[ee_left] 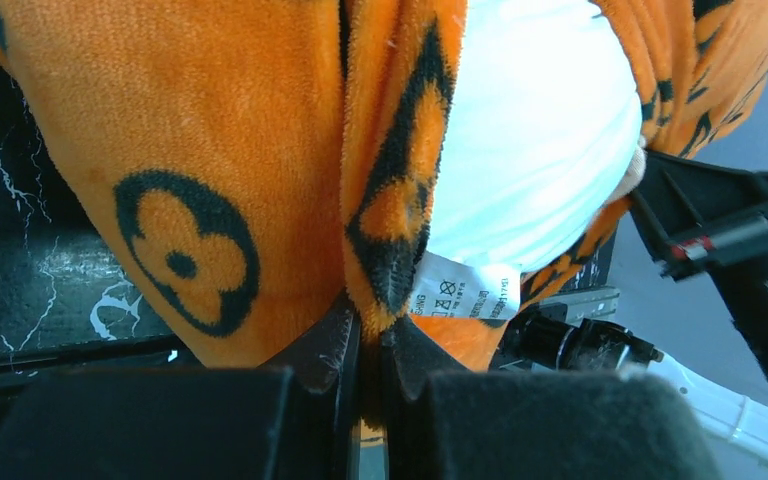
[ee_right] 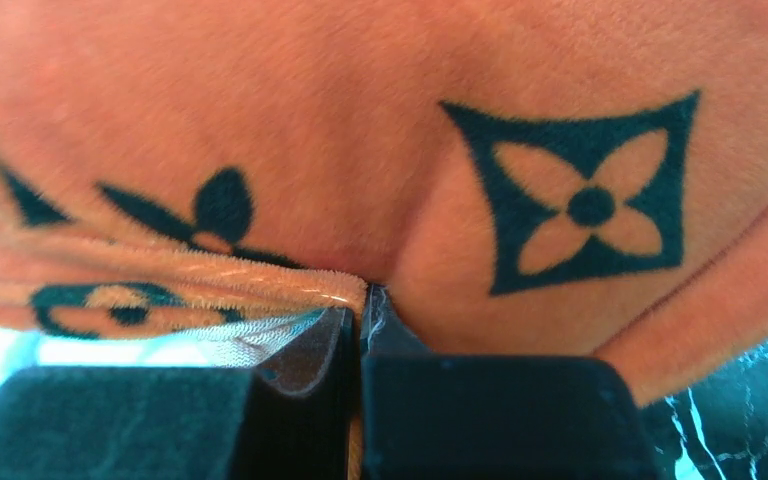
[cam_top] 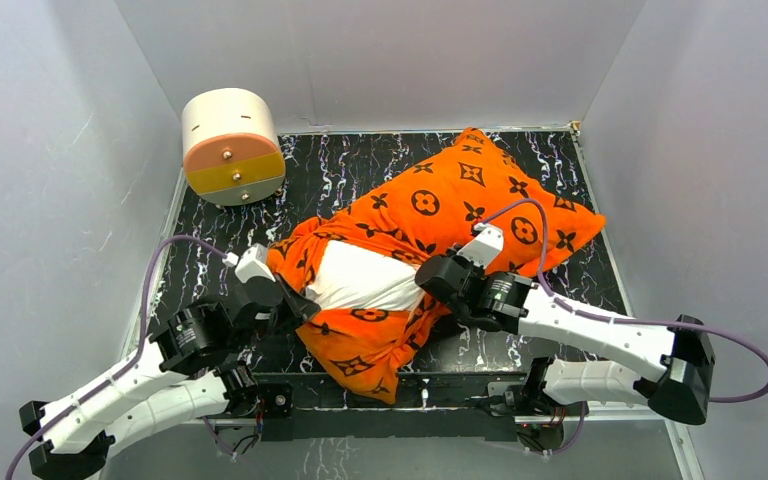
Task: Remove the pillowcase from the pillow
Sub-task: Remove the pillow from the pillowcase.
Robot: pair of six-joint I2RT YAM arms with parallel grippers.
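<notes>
The orange pillowcase [cam_top: 460,200] lies in the middle of the black bench [cam_top: 360,160]. The white pillow [cam_top: 360,280] peeks out at its near end. The left pincer [ee_left: 370,335] pinches the pillowcase's left edge tight. The right pincer [ee_right: 360,310] pinches its right edge tight.

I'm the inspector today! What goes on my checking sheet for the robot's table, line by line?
Surface: black table with white veins.
Job's things: orange pillowcase bunched open at the near end; white pillow showing through there.
Clutter: cream-and-orange cylinder at the far left corner.
Grippers: left pincer shut on a pillowcase fold; right pincer shut on the pillowcase hem.
Cables: purple cables, one looping from each arm.
Surroundings: plain grey walls on three sides.
</notes>
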